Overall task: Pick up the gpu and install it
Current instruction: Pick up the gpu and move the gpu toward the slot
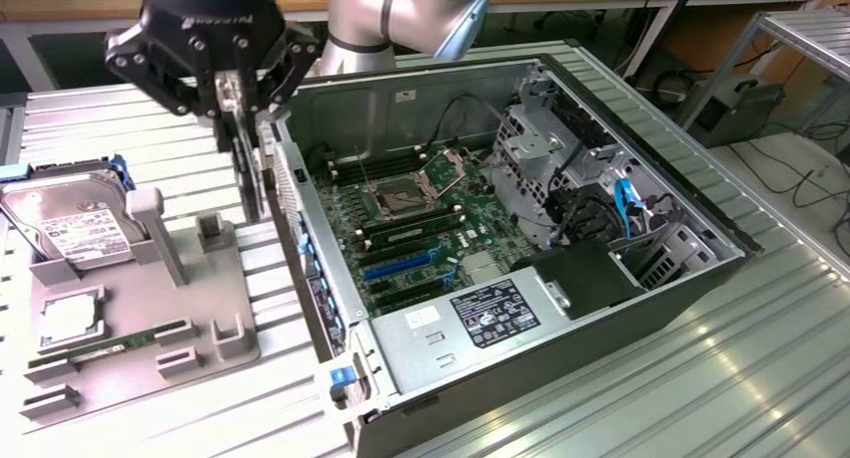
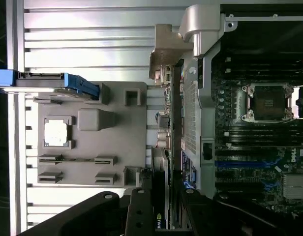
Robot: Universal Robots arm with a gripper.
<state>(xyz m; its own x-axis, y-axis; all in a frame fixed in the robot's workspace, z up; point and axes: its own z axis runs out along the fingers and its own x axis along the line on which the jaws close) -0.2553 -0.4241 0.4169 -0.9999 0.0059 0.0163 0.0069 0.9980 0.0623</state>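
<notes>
One gripper [image 1: 234,102] hangs over the boundary between the grey fixture tray [image 1: 159,299] and the open computer case [image 1: 398,100], its jaws closed partway onto the upper edge of the gpu [image 1: 250,184], which they grip from both sides. The gpu hangs upright and edge-on from the jaws, just beside the case's perforated rear wall and well apart from the motherboard [image 1: 425,224]. On the tray rest a hard drive [image 1: 64,224], a processor [image 1: 67,321] and a RAM stick [image 1: 113,343].
</notes>
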